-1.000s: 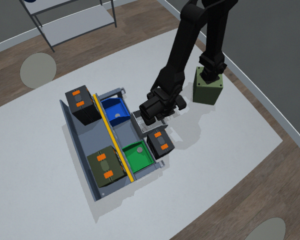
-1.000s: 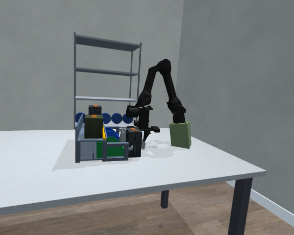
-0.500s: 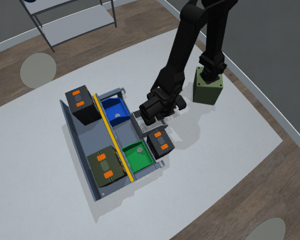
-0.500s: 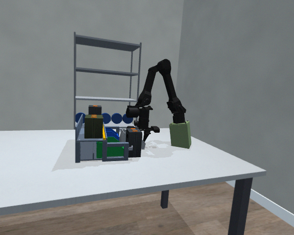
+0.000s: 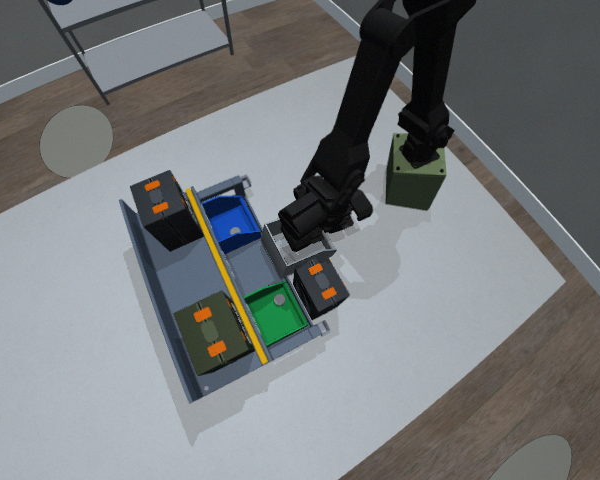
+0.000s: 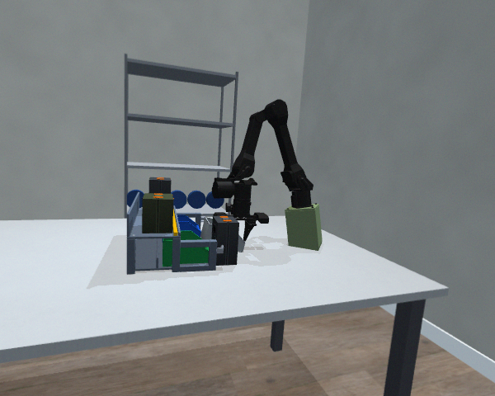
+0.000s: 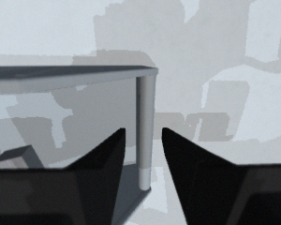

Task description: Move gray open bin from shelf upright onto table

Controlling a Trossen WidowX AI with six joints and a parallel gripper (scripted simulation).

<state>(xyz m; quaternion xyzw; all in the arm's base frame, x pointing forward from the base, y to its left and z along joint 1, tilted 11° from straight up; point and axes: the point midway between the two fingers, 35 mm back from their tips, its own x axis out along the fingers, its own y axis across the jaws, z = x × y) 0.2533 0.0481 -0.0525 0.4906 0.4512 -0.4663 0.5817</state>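
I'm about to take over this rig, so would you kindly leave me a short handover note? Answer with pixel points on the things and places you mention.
Gripper (image 5: 336,242) (image 6: 244,242) (image 7: 143,132): partly open, fingers astride the gray bin's wall, a gap on each side.
Gray bin (image 5: 275,249) (image 7: 145,127): out of the shelf (image 5: 155,294) (image 6: 176,256), looks upright on the table (image 5: 445,310) (image 6: 324,289), close beside the small black case (image 5: 322,281) (image 6: 225,240).
Done: bin off the shelf.
Left: finish releasing, lift clear, check its parts.

A black case crowds the gray bin's near side; tabletop stretches beyond.
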